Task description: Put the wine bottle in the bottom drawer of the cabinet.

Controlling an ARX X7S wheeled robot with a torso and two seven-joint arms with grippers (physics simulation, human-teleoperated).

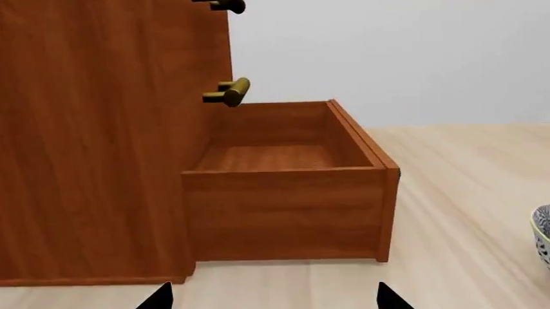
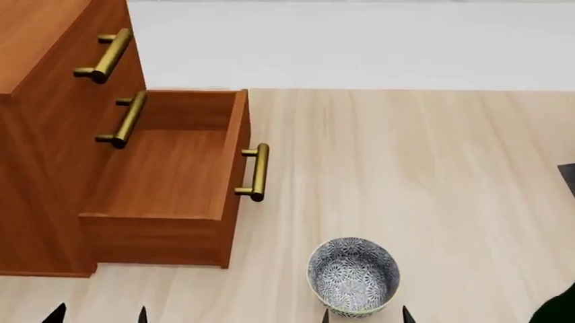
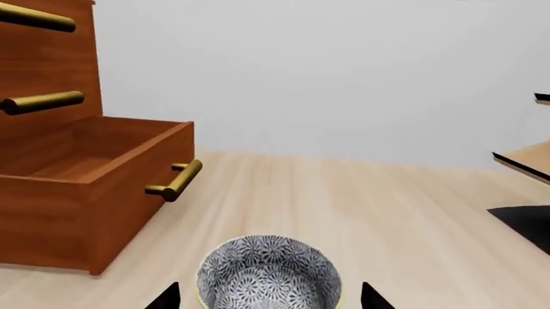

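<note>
The reddish-brown cabinet (image 2: 36,168) stands at the left, also in the left wrist view (image 1: 86,129) and the right wrist view (image 3: 43,58). Its bottom drawer (image 2: 171,168) is pulled open and empty, with plain wood floor (image 1: 275,158) and brass handle (image 3: 176,180). The wine bottle shows clearly in no view; it is the dark shape (image 2: 555,309) partly visible in the head view's bottom right corner. My left gripper (image 2: 99,314) is open and empty, low beside the drawer's side (image 1: 275,299). My right gripper (image 2: 365,315) is open, its tips either side of the patterned bowl (image 3: 269,299).
A blue-white patterned bowl (image 2: 353,274) sits on the pale wood floor right of the drawer, also at the left wrist view's edge (image 1: 543,232). A pale rack shelf (image 3: 524,158) with a black base (image 3: 524,222) stands at the far right.
</note>
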